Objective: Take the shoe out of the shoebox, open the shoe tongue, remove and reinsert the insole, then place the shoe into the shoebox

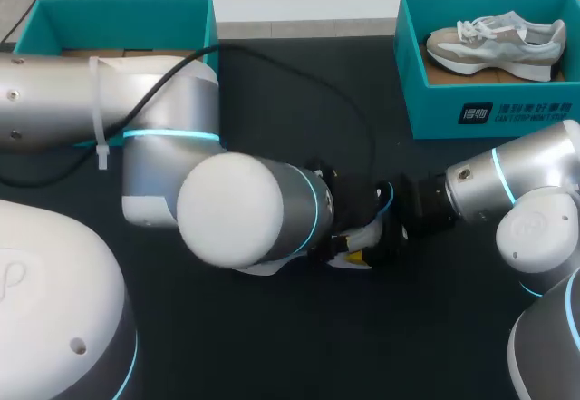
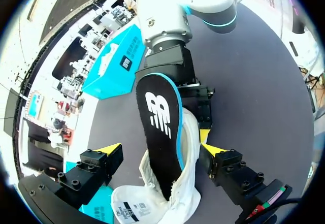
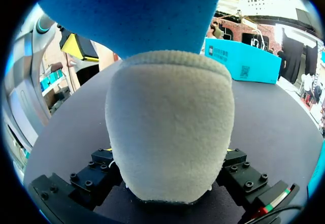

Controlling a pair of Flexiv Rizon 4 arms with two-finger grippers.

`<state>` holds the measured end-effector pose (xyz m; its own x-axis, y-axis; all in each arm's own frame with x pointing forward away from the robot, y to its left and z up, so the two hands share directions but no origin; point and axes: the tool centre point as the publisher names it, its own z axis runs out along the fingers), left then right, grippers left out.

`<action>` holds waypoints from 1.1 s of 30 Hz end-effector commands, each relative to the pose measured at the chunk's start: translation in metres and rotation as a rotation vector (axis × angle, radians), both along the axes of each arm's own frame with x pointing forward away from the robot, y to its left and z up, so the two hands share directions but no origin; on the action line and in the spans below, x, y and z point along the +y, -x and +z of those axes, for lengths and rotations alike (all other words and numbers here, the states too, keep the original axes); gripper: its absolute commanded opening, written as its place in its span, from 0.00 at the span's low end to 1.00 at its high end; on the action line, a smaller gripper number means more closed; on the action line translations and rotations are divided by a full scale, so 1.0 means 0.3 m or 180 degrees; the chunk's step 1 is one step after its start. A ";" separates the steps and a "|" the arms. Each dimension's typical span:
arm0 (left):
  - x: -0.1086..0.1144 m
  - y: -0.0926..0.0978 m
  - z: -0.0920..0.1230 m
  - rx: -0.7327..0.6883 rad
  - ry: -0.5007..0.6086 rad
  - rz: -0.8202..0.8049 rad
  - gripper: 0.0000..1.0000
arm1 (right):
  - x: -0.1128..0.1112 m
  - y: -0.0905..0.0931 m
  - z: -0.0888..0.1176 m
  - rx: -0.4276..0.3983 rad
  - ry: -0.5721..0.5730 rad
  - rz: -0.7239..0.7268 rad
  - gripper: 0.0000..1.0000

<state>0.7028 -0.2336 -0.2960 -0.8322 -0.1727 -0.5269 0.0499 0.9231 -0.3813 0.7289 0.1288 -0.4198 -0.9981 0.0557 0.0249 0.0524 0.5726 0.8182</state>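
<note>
On table [image 1: 272,346], mid: white shoe [image 2: 189,153], btwn the two grippers; mostly hidden under the arms in head view.
Insole [image 2: 160,132]: black top, blue edge; sticks up out of shoe opening, one end inside.
L gripper [image 2: 161,149]: fingers spread wide, shoe btwn them; one tip just beside it, other well apart.
R gripper [image 3: 167,158]: fingers pinch shoe's heel end from both sides.
Shoebox [image 1: 489,101]: teal, far right of table, w/ second shoe [image 1: 494,42] inside.
</note>
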 end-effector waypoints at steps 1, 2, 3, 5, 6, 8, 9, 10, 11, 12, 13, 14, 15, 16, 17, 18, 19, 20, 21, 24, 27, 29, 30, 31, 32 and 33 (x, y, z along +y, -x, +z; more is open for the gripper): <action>0.001 -0.020 -0.038 -0.0048 0.0115 -0.0083 1.00 | 0.003 0.003 0.003 -0.0003 0.0012 -0.0007 0.00; -0.002 -0.027 -0.043 -0.0049 0.0108 -0.0097 1.00 | 0.003 0.003 0.003 -0.0003 0.0012 -0.0007 0.00; -0.004 -0.032 -0.046 -0.0071 0.0115 -0.0101 1.00 | 0.003 0.003 0.003 -0.0003 0.0012 -0.0007 0.00; -0.011 -0.042 -0.053 -0.0094 0.0103 -0.0099 1.00 | 0.003 0.003 0.003 -0.0003 0.0012 -0.0007 0.00; -0.012 -0.046 -0.054 -0.0134 0.0098 -0.0089 1.00 | 0.003 0.003 0.003 -0.0003 0.0012 -0.0007 0.00; -0.016 -0.048 -0.054 -0.0206 0.0118 -0.0103 1.00 | 0.003 0.003 0.003 -0.0003 0.0012 -0.0007 0.00; -0.019 -0.049 -0.054 -0.0240 0.0110 -0.0101 1.00 | 0.003 0.003 0.003 -0.0003 0.0012 -0.0007 0.00; -0.022 -0.050 -0.054 -0.0277 0.0099 -0.0091 1.00 | 0.003 0.003 0.003 -0.0003 0.0012 -0.0007 0.00; -0.024 -0.051 -0.055 -0.0284 0.0096 -0.0089 1.00 | 0.003 0.003 0.003 -0.0003 0.0012 -0.0007 0.00; -0.027 -0.051 -0.055 -0.0281 0.0097 -0.0090 1.00 | 0.003 0.003 0.003 -0.0003 0.0012 -0.0007 0.00; -0.029 -0.050 -0.055 -0.0328 0.0087 -0.0065 1.00 | 0.003 0.003 0.003 -0.0003 0.0012 -0.0007 0.00; -0.032 -0.046 -0.054 -0.0327 0.0103 -0.0074 1.00 | 0.003 0.003 0.003 -0.0003 0.0012 -0.0007 0.00; -0.034 -0.043 -0.053 -0.0372 0.0103 -0.0052 1.00 | 0.003 0.003 0.003 -0.0003 0.0012 -0.0007 0.00; -0.038 -0.040 -0.054 -0.0412 0.0089 -0.0052 1.00 | 0.003 0.003 0.003 -0.0003 0.0012 -0.0007 0.00; -0.043 -0.037 -0.056 -0.0439 0.0086 -0.0041 1.00 | 0.003 0.003 0.003 -0.0003 0.0012 -0.0007 0.00; -0.046 -0.036 -0.057 -0.0503 0.0061 -0.0002 1.00 | 0.003 0.003 0.003 -0.0003 0.0012 -0.0007 0.00; -0.048 -0.035 -0.059 -0.0527 0.0062 0.0008 1.00 | 0.003 0.003 0.003 -0.0003 0.0012 -0.0007 0.00; -0.050 -0.034 -0.060 -0.0526 0.0070 0.0018 1.00 | 0.003 0.003 0.003 -0.0003 0.0012 -0.0007 0.00; -0.051 -0.035 -0.060 -0.0552 0.0062 0.0054 1.00 | 0.003 0.003 0.003 -0.0003 0.0012 -0.0007 0.00; -0.055 -0.041 -0.057 -0.0568 0.0101 0.0120 1.00 | 0.003 0.003 0.003 -0.0003 0.0012 -0.0007 0.00; -0.053 -0.050 -0.053 -0.0595 0.0165 0.0203 1.00 | 0.003 0.003 0.003 -0.0003 0.0012 -0.0007 0.00; -0.052 -0.056 -0.053 -0.0600 0.0170 0.0243 1.00 | 0.003 0.003 0.003 -0.0003 0.0012 -0.0007 0.00; -0.052 -0.058 -0.053 -0.0614 0.0183 0.0273 1.00 | 0.003 0.003 0.003 -0.0003 0.0012 -0.0007 0.00; -0.052 -0.062 -0.053 -0.0617 0.0195 0.0282 1.00 | 0.003 0.003 0.003 -0.0003 0.0012 -0.0007 0.00; -0.052 -0.064 -0.053 -0.0644 0.0214 0.0311 1.00 | 0.003 0.003 0.003 -0.0003 0.0012 -0.0007 0.00; -0.052 -0.066 -0.052 -0.0648 0.0233 0.0334 1.00 | 0.003 0.003 0.003 -0.0003 0.0012 -0.0007 0.00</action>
<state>0.7250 -0.2460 -0.3088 -0.7007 -0.2837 -0.6546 0.0439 0.8986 -0.4365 0.7289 0.1288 -0.4198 -0.9981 0.0558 0.0249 0.0524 0.5725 0.8182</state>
